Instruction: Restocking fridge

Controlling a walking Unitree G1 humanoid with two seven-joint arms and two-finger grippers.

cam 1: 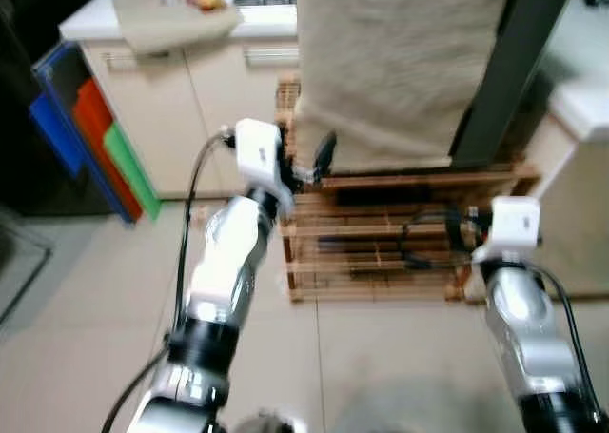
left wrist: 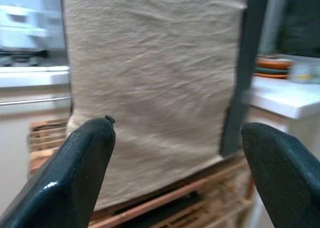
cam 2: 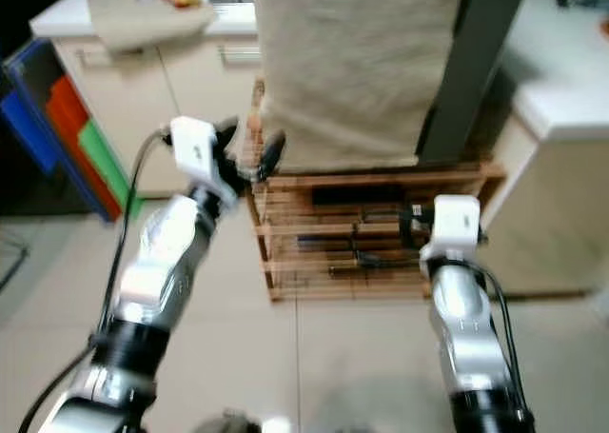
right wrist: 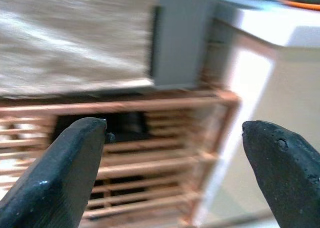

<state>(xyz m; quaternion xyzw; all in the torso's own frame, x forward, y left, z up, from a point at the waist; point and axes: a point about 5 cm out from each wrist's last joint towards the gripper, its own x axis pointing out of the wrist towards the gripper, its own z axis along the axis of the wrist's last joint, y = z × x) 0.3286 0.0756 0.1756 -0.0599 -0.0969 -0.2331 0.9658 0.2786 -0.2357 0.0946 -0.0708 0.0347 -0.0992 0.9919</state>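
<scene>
Nearest to us, our two silver arms reach forward over the pale tiled floor [cam 1: 86, 290]. At about 5 o'clock the right tool [right wrist: 175, 173] hangs low in front of a slatted wooden crate [cam 1: 381, 252], its fingers spread wide apart and holding nothing. At about 11 o'clock the left tool [left wrist: 177, 173] is raised to the crate's upper left corner, likewise released and empty, and it looks straight at a beige cloth [cam 1: 400, 62] draped down over the fridge that stands on the crate.

The crate sits at 12 o'clock, with dark shapes between its slats that we cannot identify. The fridge's dark uncovered edge [cam 1: 509, 71] runs beside the cloth at 1 o'clock. Beyond, at 10 o'clock, a white bench [cam 1: 100, 19] carries a tray with something red and yellow, too blurred to name; at 2 o'clock another white bench [cam 1: 590, 100] stands close by.

We see the fridge under the cloth but no item we can call stock, so we cannot place the thing to go in it. We judge this an approach step, with nothing picked up yet. Next we need to steady the blurred view and find what is to be carried before closing either tool.
</scene>
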